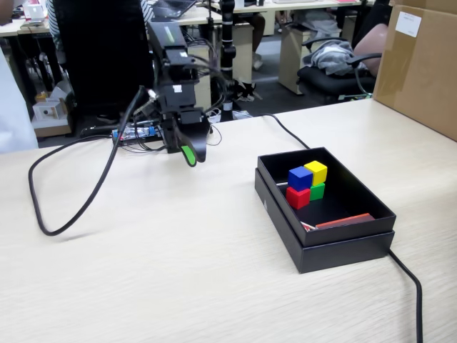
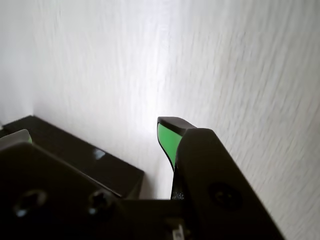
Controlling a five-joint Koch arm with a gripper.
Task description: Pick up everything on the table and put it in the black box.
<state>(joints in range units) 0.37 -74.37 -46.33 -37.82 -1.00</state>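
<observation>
The black box stands on the right of the table in the fixed view. All the cubes lie inside it in a tight cluster: the blue cube on the red cube, and the yellow cube on the green cube. My gripper hangs low over the table at the back left, well apart from the box. In the wrist view my gripper is open and empty, with one green-padded fingertip over bare table.
A thick black cable loops over the table's left side, and another cable runs past the box. A big brown carton stands at the back right. A flat red strip lies in the box. A black block shows between the jaws.
</observation>
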